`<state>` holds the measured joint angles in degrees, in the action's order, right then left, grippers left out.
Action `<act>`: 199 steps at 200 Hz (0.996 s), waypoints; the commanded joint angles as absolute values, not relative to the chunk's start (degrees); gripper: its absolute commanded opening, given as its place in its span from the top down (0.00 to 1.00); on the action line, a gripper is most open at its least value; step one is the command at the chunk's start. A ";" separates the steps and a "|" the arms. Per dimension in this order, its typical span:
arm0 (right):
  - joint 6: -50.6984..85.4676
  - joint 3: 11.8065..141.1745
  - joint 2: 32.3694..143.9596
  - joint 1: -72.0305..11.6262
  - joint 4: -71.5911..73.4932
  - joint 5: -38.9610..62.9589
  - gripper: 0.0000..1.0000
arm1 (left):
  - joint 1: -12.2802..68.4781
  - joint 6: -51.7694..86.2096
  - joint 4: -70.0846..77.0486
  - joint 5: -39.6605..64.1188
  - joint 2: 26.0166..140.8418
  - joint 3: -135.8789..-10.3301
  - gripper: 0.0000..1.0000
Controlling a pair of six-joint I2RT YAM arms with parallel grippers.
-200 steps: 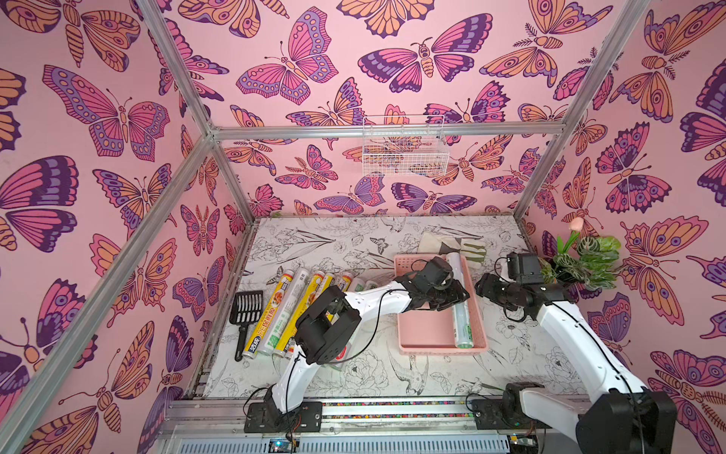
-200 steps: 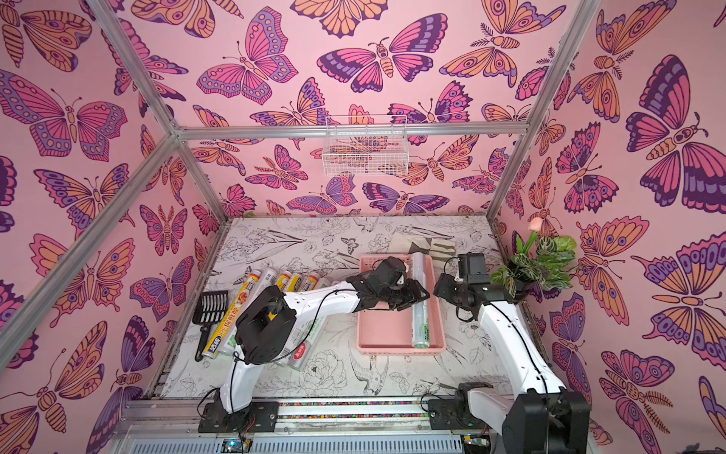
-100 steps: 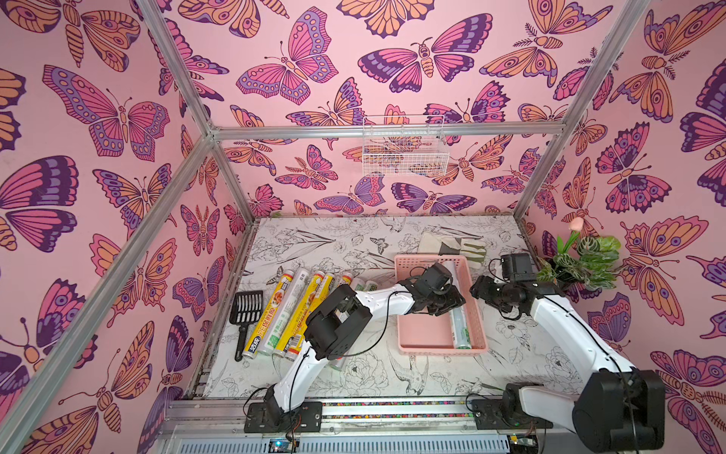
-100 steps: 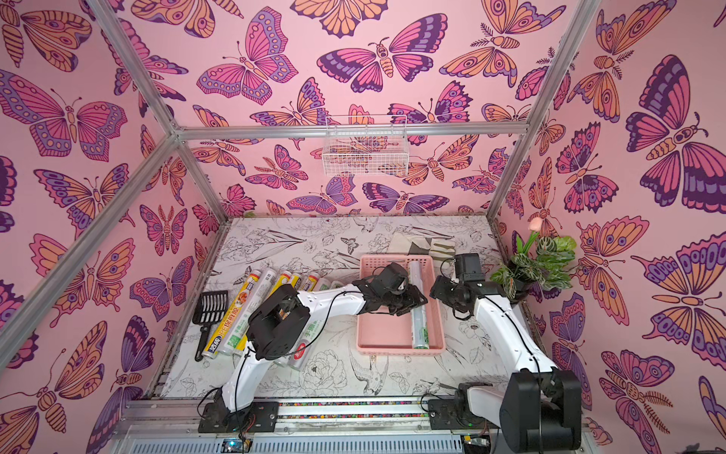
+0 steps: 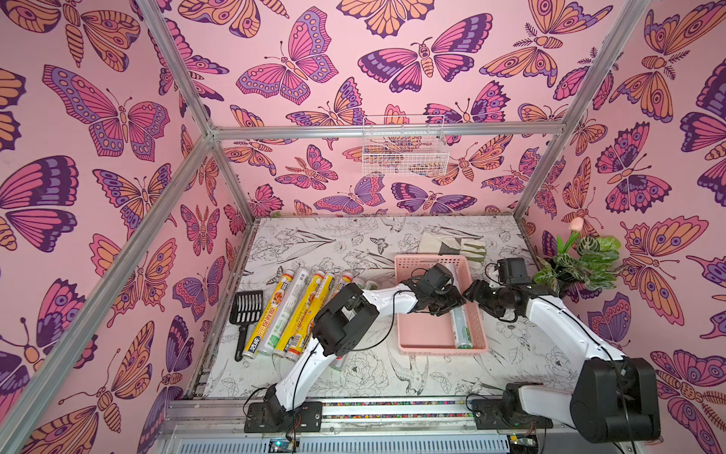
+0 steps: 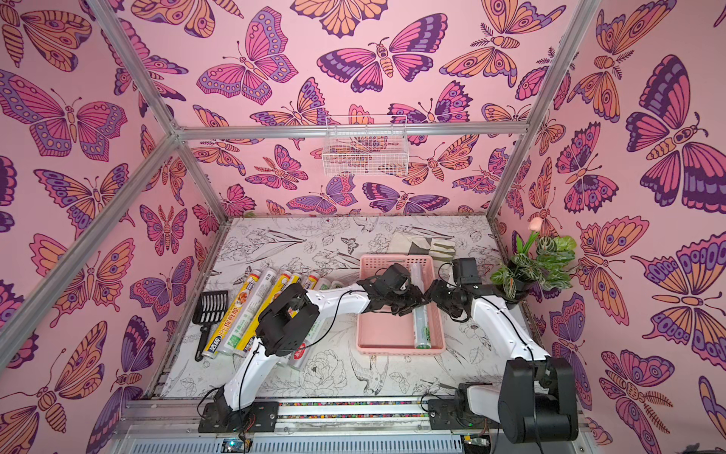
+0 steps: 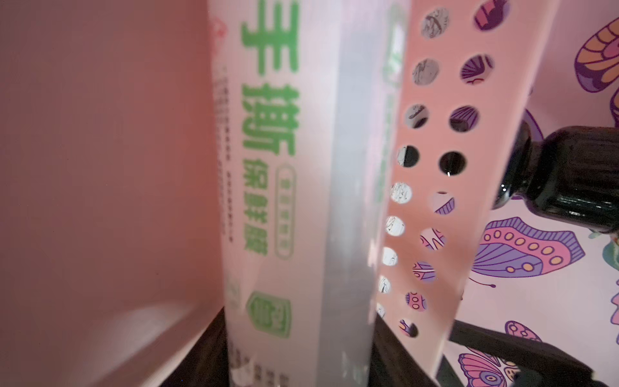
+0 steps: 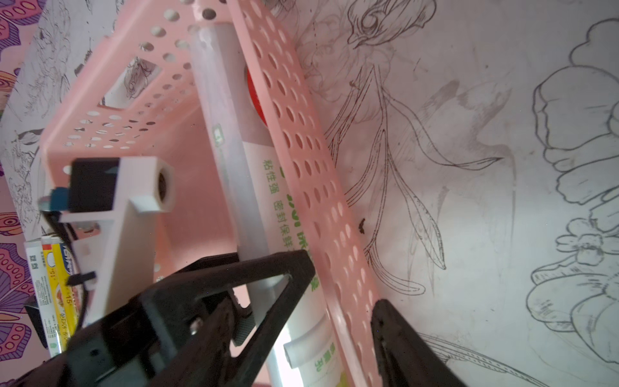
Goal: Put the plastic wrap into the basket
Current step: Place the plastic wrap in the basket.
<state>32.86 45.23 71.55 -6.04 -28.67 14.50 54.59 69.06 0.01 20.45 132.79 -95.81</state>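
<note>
Only one roll (image 5: 459, 328) lies in the basket (image 5: 422, 332).

In both top views the left pincer (image 5: 451, 304) covers the middle of the whitish-clear, green-printed roll of plastic wrap (image 5: 460, 330) inside the pink perforated plastic basket (image 5: 420, 334). The left arm's black elbow (image 5: 341, 322) hides parts of the yellow and whitish rolls (image 5: 271, 314) near the desk's (image 5: 353, 239) left edge; their number is unclear. In the left wrist view the roll's nearest print is blurred.
</note>
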 commanded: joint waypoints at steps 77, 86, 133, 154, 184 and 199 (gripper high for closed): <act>33.50 45.07 66.63 -5.27 -29.18 10.02 0.30 | 53.71 68.56 1.44 23.09 131.71 -97.68 0.39; 33.50 45.09 66.28 -5.20 -29.22 9.80 0.30 | 53.78 68.55 1.40 23.07 131.61 -97.61 0.37; 33.43 45.31 64.49 -5.21 -29.87 8.72 0.30 | 53.73 68.16 1.23 23.46 130.63 -97.28 0.35; 33.27 45.58 63.60 -5.19 -30.08 8.61 0.30 | 53.70 67.09 1.09 23.23 129.06 -96.31 0.36; 32.68 46.03 60.85 -5.19 -28.82 9.53 0.30 | 53.70 62.33 -1.45 19.72 124.23 -93.66 0.36; 32.94 46.06 58.76 -5.21 -27.13 10.56 0.30 | 53.70 57.60 -4.04 16.10 120.79 -92.29 0.36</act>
